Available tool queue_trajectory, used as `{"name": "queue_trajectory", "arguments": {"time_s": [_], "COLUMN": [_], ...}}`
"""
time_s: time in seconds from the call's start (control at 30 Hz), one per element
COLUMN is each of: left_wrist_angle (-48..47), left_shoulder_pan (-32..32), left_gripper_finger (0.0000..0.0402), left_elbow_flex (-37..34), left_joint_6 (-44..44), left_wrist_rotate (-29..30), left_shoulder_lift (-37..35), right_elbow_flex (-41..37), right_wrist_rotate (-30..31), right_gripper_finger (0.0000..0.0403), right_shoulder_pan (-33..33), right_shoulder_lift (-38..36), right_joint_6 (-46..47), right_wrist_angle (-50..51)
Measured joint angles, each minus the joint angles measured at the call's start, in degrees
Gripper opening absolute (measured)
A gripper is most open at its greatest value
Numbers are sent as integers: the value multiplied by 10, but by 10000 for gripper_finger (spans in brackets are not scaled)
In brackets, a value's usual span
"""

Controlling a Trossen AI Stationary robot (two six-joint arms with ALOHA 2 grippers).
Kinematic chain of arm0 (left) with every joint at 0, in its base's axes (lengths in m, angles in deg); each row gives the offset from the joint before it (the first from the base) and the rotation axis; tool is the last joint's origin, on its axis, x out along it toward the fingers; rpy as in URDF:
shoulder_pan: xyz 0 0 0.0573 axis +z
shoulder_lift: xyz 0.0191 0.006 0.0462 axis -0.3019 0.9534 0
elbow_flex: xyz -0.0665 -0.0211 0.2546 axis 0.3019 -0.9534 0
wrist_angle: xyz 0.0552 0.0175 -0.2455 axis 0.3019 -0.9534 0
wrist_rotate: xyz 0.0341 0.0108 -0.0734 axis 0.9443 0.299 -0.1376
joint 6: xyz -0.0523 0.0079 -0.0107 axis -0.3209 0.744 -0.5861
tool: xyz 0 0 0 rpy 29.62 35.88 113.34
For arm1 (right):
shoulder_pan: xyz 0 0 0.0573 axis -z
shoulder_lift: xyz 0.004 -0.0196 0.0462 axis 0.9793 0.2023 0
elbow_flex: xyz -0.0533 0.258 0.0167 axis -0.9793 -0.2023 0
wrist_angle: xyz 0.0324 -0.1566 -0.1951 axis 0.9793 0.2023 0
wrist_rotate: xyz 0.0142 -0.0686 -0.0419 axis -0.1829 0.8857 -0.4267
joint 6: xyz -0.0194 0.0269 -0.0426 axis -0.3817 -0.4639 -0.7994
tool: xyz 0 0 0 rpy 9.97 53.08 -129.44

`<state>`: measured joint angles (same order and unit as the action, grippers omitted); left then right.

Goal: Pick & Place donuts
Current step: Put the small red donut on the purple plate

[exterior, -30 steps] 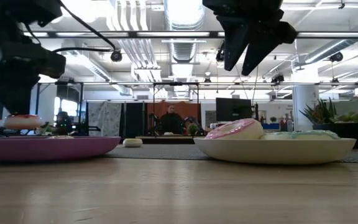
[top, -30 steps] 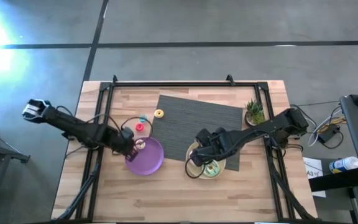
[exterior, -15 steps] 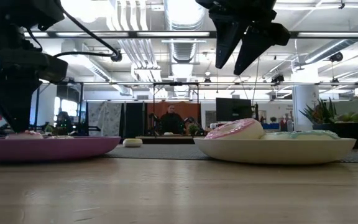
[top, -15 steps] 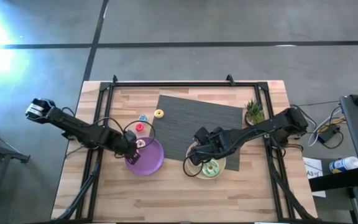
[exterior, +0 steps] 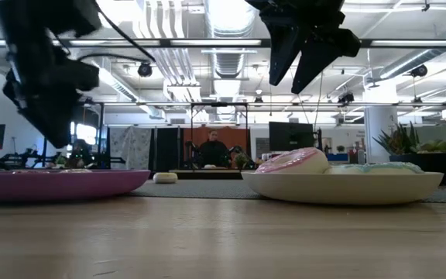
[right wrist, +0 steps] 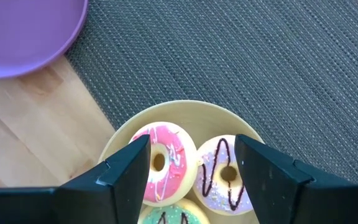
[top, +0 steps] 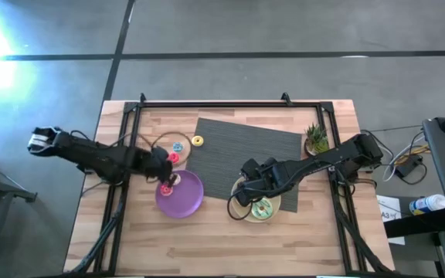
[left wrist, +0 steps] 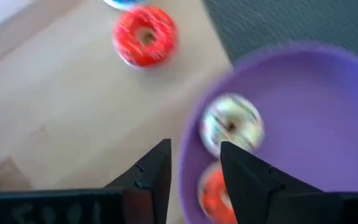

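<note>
The purple plate (top: 188,201) holds a tiny white donut (left wrist: 232,124) and a tiny orange-red donut (left wrist: 215,194). My left gripper (left wrist: 194,165) hangs open above that plate's far-left rim, holding nothing. On the wood beyond it lie a red donut and a blue donut; a yellow donut (top: 198,141) lies on the mat's edge. The cream plate (right wrist: 185,109) carries a pink donut (right wrist: 160,162), a white-brown donut (right wrist: 225,174) and a green donut (right wrist: 173,218). My right gripper (right wrist: 191,146) hovers open above them, well clear of them in the low view.
A dark woven mat (top: 246,150) lies under the cream plate's far side. A small potted plant (top: 316,139) stands at the table's right. Black frame rails run along the table's far, left and right sides. Bare wood fills the near part of the table.
My left gripper has opened partway, and the tiny white donut still lies in the purple plate. It has also moved a little toward the table's far side.
</note>
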<state>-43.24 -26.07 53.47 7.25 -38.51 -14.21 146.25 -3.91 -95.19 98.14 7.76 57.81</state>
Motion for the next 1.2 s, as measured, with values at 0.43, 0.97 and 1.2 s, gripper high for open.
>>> {"name": "queue_trajectory", "arguments": {"time_s": [0.43,0.97,1.2], "left_wrist_angle": [144,309,345], "left_shoulder_pan": [306,320,320], "left_gripper_finger": [113,112,64], "left_elbow_flex": [-67,-137,-136], "left_joint_6": [178,183,196], "left_wrist_rotate": [-102,-130,-121], "left_shoulder_lift": [4,45,93], "right_elbow_flex": [0,-2,-2], "right_wrist_rotate": [0,0,0], "right_gripper_finger": [224,224,224], "right_shoulder_pan": [0,-1,-1], "right_shoulder_lift": [0,0,0], "right_joint_6": [-3,-4,-4], "right_wrist_angle": [-1,-2,-1]}}
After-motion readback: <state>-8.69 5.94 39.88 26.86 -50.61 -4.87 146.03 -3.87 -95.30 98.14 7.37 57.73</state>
